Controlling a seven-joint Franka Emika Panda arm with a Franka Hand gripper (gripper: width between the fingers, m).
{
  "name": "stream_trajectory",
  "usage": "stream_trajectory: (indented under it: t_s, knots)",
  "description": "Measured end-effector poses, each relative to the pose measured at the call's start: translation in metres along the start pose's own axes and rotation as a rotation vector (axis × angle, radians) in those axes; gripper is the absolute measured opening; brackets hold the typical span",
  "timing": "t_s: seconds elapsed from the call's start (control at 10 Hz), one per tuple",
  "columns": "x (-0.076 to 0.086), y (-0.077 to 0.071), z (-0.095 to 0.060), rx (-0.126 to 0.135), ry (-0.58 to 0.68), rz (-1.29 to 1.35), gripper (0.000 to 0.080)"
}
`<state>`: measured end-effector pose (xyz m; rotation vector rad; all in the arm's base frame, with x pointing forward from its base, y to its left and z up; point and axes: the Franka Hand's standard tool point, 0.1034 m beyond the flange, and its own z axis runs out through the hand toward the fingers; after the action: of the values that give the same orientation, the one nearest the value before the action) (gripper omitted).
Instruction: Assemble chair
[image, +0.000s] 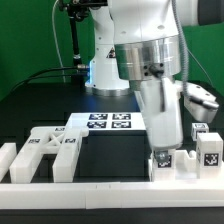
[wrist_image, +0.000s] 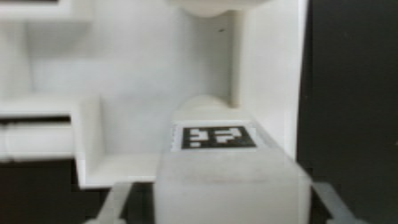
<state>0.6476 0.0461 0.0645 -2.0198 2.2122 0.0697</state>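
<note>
My gripper (image: 160, 157) reaches down at the exterior view's front right, onto a cluster of white chair parts (image: 176, 166). In the wrist view a white block with a square tag (wrist_image: 217, 136) fills the space between the two fingers (wrist_image: 118, 202), which press on its sides: the gripper (wrist_image: 222, 208) is shut on it. Beyond the block lies a larger white part (wrist_image: 71, 70) with ledges. Two small tagged pieces (image: 211, 150) stand to the right of the gripper. An open frame of two thick legs joined by a brace lies at the front left.
The marker board (image: 105, 122) lies on the black table behind the parts. A long white border rail (image: 100, 190) runs along the front edge. The arm's base (image: 105, 70) stands at the back, with a cable beside it.
</note>
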Motion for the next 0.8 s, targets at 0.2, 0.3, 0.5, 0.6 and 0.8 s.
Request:
stream_trajectory:
  t_s: [0.2,0.3,0.5,0.6,0.8]
  knots:
    - [-0.0004,0.0012,0.0,-0.005,0.003,0.087,0.0286]
    - [0.0,0.0018,-0.0002,-0.007,0.006,0.104,0.0288]
    - [0.0022,0.0042,-0.0007,-0.018,0.012,0.124,0.0288]
    - [0.0022,0.0046,0.0002,-0.019,0.013,0.124,0.0288]
    - [0.0022,0.0048,0.0004,-0.019,0.013,0.123,0.0606]
